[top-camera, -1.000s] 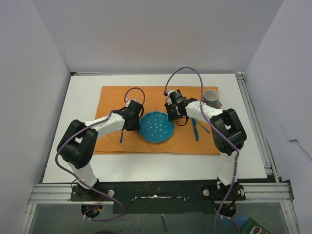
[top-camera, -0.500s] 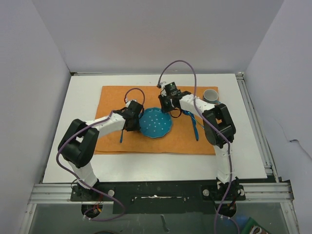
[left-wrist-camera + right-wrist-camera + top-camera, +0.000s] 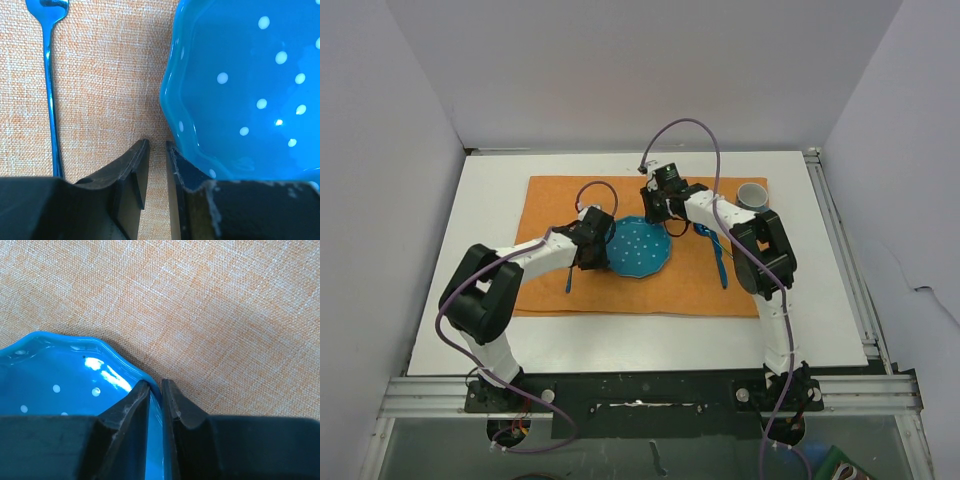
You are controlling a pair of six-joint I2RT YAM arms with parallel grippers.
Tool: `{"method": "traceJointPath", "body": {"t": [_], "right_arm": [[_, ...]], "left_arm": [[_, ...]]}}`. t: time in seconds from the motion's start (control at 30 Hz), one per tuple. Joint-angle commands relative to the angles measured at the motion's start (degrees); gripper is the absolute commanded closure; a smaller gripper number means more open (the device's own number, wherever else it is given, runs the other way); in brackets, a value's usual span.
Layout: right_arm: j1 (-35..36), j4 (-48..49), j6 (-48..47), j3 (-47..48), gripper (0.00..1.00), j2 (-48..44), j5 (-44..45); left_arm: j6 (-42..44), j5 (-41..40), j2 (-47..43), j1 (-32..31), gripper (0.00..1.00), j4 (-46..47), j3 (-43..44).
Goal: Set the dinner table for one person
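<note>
Since a second ago the blue dotted plate (image 3: 640,250) has gone a little toward 12 o'clock on the orange cloth (image 3: 550,200), and the right arm has folded in with it, so the grey cup (image 3: 752,193) at the cloth's 2 o'clock corner now shows whole; the left arm has hardly changed place. The right end effector (image 3: 156,386) is closed on the plate's rim at about 1 o'clock, one finger inside and one outside. The left end effector (image 3: 157,147) waits at the plate's 9 o'clock side, jaws a small way apart with only cloth in the gap; one finger is right against the rim, and I cannot tell if it goes under. The cloth lies on the white desk (image 3: 490,190), toward its 12 o'clock side, and the plate is near the cloth's middle. One blue utensil (image 3: 50,100) lies at 9 o'clock of the plate, more blue cutlery (image 3: 721,265) at 3 o'clock.

I judge the step to be placing the plate between the cutlery. To do it well, the right arm should go slowly and keep the plate low and level, because a pinch on one edge lets the plate swing. It should not pull the cloth into folds. The left finger may steady the opposite rim but must keep off the utensil beside it. Let go only when the plate lies flat
</note>
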Motion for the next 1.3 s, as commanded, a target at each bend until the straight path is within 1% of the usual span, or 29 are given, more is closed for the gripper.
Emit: {"method": "traceJointPath", "body": {"t": [0.0, 0.03, 0.07, 0.1, 0.2, 0.23, 0.3, 0.33, 0.47, 0.6, 0.73, 0.83, 0.93, 1.0, 1.17, 1.27], "right_arm": [[1.2, 3.8, 3.5, 2.6, 0.79, 0.2, -4.4], [1.2, 3.5, 3.3, 2.5, 0.68, 0.0, -4.9], [1.2, 3.2, 3.1, 2.3, 0.59, -0.3, -5.4], [1.2, 3.0, 2.8, 1.9, 0.52, -0.7, -6.2], [1.3, 4.7, 2.3, -1.6, 0.43, -3.9, -7.0], [1.3, 5.6, 2.1, -2.9, 0.41, -5.3, -7.1], [1.3, 6.8, 2.0, -5.0, 0.34, -8.2, -7.0], [1.4, 6.6, 1.9, -5.3, 0.33, -9.5, -6.9], [1.6, 4.5, 1.0, -5.6, 0.31, -14.1, -6.4], [1.9, 3.3, 1.3, -7.4, 0.30, -19.4, -3.0], [1.9, -2.8, 1.0, -8.0, 0.30, -24.2, 1.1], [1.8, -7.0, 1.1, -10.0, 0.30, -27.5, 5.9], [1.1, -10.3, 1.3, -13.7, 0.30, -30.4, 11.0], [-0.1, -11.8, 1.4, -16.7, 0.29, -31.9, 12.3], [-4.5, -11.8, 3.6, -28.7, 0.29, -36.4, 14.1], [-7.6, -10.3, 5.5, -33.1, 0.29, -38.6, 14.6]], "left_arm": [[-1.6, 4.6, -0.5, -1.0, 0.79, 7.4, 0.9], [-1.5, 4.4, -0.4, -1.0, 0.79, 7.0, 1.0], [-1.5, 4.1, -0.5, -0.9, 0.79, 6.8, 1.0], [-1.5, 3.7, -0.6, -1.0, 0.79, 6.6, 1.0], [-1.5, 2.7, -1.1, -0.9, 0.79, 5.9, 1.1], [-1.5, 2.3, -1.3, -0.9, 0.79, 5.7, 1.0], [-1.4, 1.3, -1.8, -0.9, 0.79, 5.2, 1.0], [-1.3, 0.9, -2.1, -0.9, 0.79, 4.9, 1.0], [-1.0, -0.3, -3.0, -0.9, 0.79, 3.9, 1.4], [-0.9, -1.4, -3.9, -1.1, 0.79, 3.0, 1.6], [-1.0, -4.0, -5.6, -1.0, 0.79, 0.9, 1.8], [-0.6, -7.4, -7.6, -1.0, 0.79, -2.3, 2.3], [0.0, -11.4, -10.0, -0.9, 0.79, -5.2, 2.6], [0.4, -12.4, -11.5, -1.0, 0.79, -6.4, 2.6], [0.7, -12.6, -16.1, -1.0, 0.79, -7.4, 1.8], [0.9, -12.1, -18.8, -1.0, 0.78, -7.3, 0.9]]}}
